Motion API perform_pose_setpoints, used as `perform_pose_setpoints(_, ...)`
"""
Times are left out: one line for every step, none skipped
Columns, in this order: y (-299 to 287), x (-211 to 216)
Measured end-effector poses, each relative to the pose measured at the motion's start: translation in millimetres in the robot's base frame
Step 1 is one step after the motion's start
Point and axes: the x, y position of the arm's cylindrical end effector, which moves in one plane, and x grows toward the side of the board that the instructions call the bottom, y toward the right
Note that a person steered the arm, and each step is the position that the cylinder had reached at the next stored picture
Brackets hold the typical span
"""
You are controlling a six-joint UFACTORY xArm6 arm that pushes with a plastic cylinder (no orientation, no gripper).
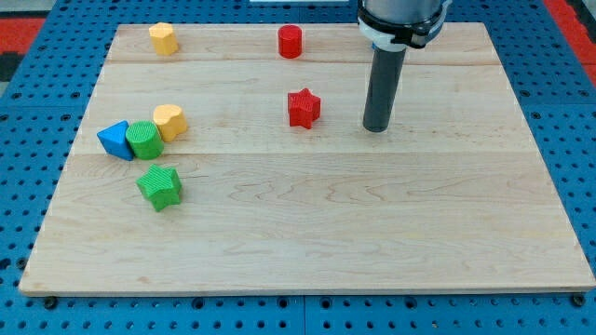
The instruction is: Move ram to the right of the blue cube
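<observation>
My tip [376, 127] rests on the wooden board [391, 223], right of centre in the upper half. The blue block [115, 140], wedge-like in shape, lies at the view's left, far from my tip. A green cylinder [144, 140] touches its right side, and a yellow heart block touches the green one at its upper right. A red star block [304, 108] lies just left of my tip, a short gap apart.
A green star block [159, 187] lies below the blue cluster. A yellow hexagonal block [164, 38] sits at the top left and a red cylinder [291, 42] at the top centre. A blue pegboard [28, 102] surrounds the board.
</observation>
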Motion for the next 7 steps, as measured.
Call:
perform_pose_setpoints(0, 0)
perform_pose_setpoints(2, -12)
perform_pose_setpoints(2, -13)
perform_pose_setpoints(4, -21)
perform_pose_setpoints(19, -42)
perform_pose_setpoints(20, -49)
perform_pose_setpoints(22, -55)
